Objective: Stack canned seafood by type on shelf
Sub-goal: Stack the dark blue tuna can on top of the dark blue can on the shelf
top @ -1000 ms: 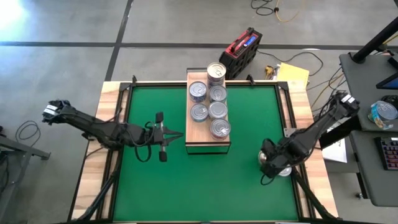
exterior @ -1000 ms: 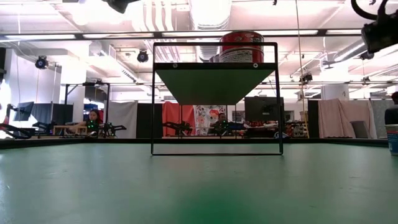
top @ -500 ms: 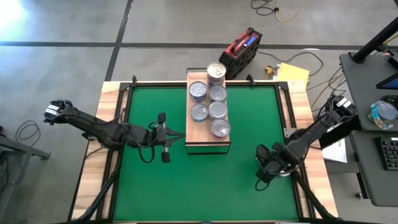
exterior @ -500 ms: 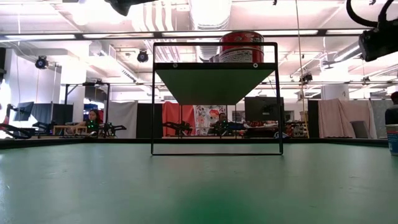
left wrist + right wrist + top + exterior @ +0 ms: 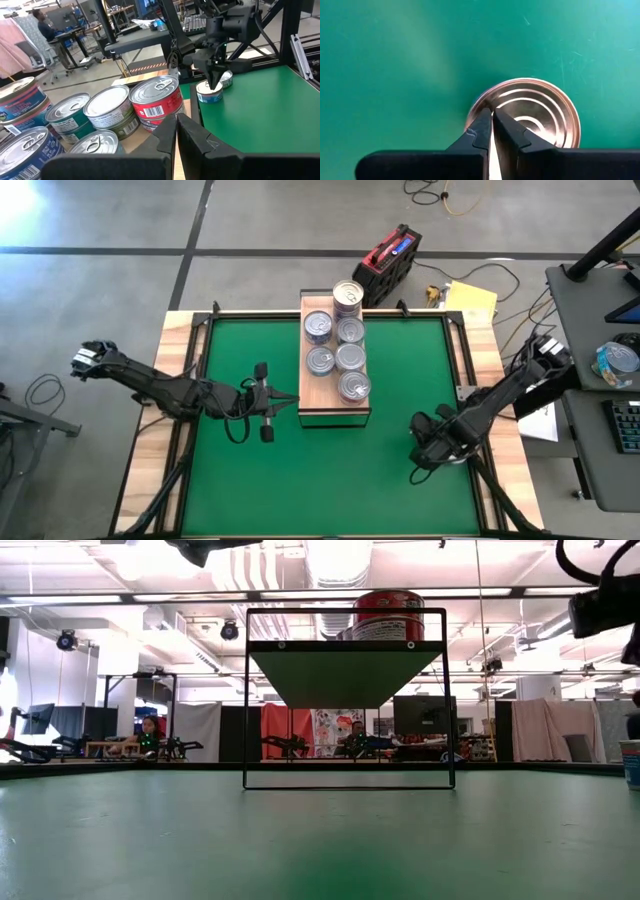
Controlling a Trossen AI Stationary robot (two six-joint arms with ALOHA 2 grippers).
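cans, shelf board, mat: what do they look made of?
Cans: metal, going by the shiny silver ribbed lids with pull tabs; the sides carry printed labels, paper or print I cannot tell. The can under the right gripper shows a pinkish concentric-ringed end.
Shelf board: light wood look with visible grain, possibly laminate, in a dark frame.
Mat: matte green, faintly scuffed; rubber or vinyl, hard to tell.

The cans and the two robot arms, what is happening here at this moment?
A two-armed robot is sorting tins onto a wooden shelf in the middle of the green mat. Several cans already stand on the shelf. The right gripper, shut, is directly above a loose can near the mat's right edge; it does not appear to grip it. The left gripper, also shut and empty, waits beside the shelf's left side.
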